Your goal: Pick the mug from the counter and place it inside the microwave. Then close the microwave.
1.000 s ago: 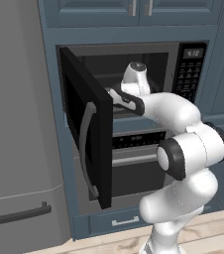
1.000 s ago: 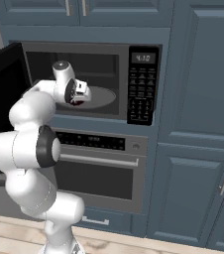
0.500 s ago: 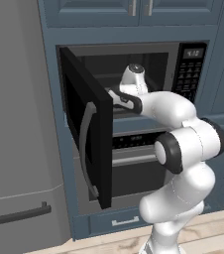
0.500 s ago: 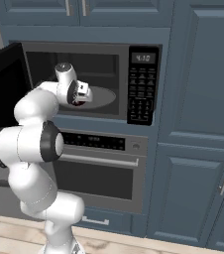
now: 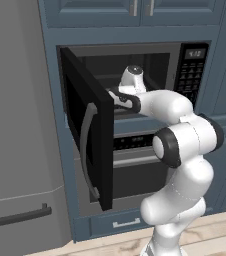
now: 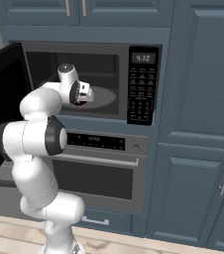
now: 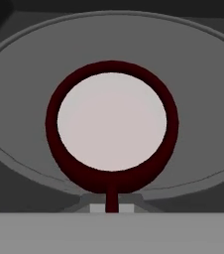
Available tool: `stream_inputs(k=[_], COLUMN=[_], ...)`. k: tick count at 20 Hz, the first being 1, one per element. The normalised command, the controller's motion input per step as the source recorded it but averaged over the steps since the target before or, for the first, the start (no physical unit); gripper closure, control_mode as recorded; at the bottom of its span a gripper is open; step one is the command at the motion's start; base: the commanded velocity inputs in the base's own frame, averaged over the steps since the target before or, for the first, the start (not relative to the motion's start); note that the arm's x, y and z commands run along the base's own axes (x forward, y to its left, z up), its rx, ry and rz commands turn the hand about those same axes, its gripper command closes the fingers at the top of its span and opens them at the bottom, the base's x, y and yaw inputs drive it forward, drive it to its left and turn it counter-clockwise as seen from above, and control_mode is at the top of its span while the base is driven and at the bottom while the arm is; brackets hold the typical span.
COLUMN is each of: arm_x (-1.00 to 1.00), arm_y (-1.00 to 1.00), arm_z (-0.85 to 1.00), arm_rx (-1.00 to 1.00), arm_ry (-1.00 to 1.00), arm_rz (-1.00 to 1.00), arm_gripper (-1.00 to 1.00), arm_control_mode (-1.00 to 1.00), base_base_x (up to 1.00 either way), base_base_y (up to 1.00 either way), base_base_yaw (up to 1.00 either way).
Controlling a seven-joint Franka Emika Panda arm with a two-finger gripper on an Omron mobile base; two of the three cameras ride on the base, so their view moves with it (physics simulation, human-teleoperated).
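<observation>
The dark red mug (image 7: 112, 124), white inside, is seen from above over the grey turntable plate (image 7: 203, 74) inside the microwave (image 6: 142, 84). My gripper (image 7: 112, 207) is shut on the mug's thin handle at the bottom of the hand view. From the right base view, the gripper (image 6: 84, 92) sits inside the cavity above the plate (image 6: 103, 97), with a sliver of red mug (image 6: 80, 102) under it. I cannot tell whether the mug touches the plate. The microwave door (image 5: 87, 140) stands wide open to the left. The counter is out of view.
An oven (image 6: 104, 168) with a horizontal handle sits below the microwave. A grey fridge (image 5: 15, 150) stands to the left, close to the open door's curved handle (image 5: 86, 150). Blue cabinet fronts (image 6: 198, 99) lie to the right.
The hand with the mug has crept slightly further in over the turntable. The door has not moved.
</observation>
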Motion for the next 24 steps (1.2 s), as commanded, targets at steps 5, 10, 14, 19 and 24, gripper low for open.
stream_inputs(k=[5, 10, 14, 19, 24], arm_x=[0.22, 0.17, 0.08, 0.1, 0.04], arm_y=[0.03, 0.01, 0.0, 0.0, 0.0], arm_z=[-0.01, 0.0, 0.0, -0.02, -0.11], arm_rx=[0.0, 0.0, 0.0, 0.0, 0.0], arm_ry=[0.0, 0.0, 0.01, 0.02, 0.03], arm_rz=[0.0, 0.0, 0.0, 0.0, 0.0], arm_gripper=[1.0, 1.0, 1.0, 1.0, 1.0], arm_control_mode=[-1.0, -1.0, -1.0, -1.0, -1.0], base_base_x=[0.0, 0.0, 0.0, 0.0, 0.0], base_base_y=[0.0, 0.0, 0.0, 0.0, 0.0], base_base_yaw=[0.0, 0.0, 0.0, 0.0, 0.0])
